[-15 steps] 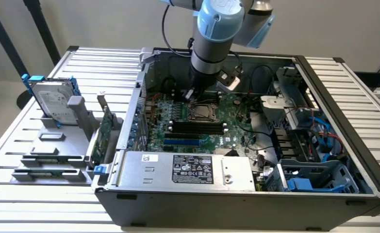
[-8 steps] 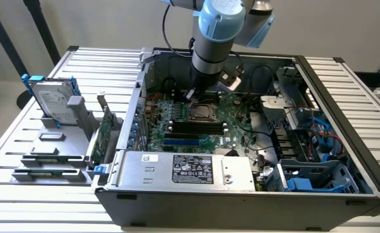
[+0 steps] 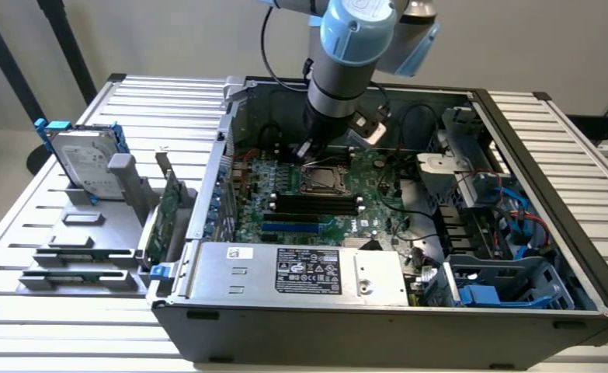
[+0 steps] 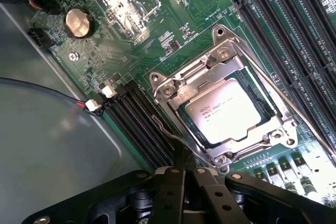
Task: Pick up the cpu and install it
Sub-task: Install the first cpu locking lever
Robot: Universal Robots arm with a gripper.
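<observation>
The cpu [image 4: 229, 109], a flat square chip with a dull silver top, lies in the motherboard socket [image 4: 173, 90] with the metal load frame closed around its edges. In the exterior view the cpu [image 3: 321, 180] sits mid-board, just below the arm. My gripper [image 4: 181, 171] is shut, fingers pressed together, with its tips at a corner of the socket frame where the thin wire retaining lever [image 4: 167, 132] ends. Whether the tips pinch that lever I cannot tell. In the exterior view the gripper [image 3: 309, 153] hangs low inside the open case, just off the socket's far left corner.
Black memory slots [image 4: 139, 124] run beside the socket, and a coin battery [image 4: 79, 22] sits on the board. The grey case wall [image 4: 47, 145] is close by. A silver box with a black label [image 3: 304, 268] fills the case front. A hard drive with blue rails [image 3: 81, 163] stands outside, at the exterior view's left.
</observation>
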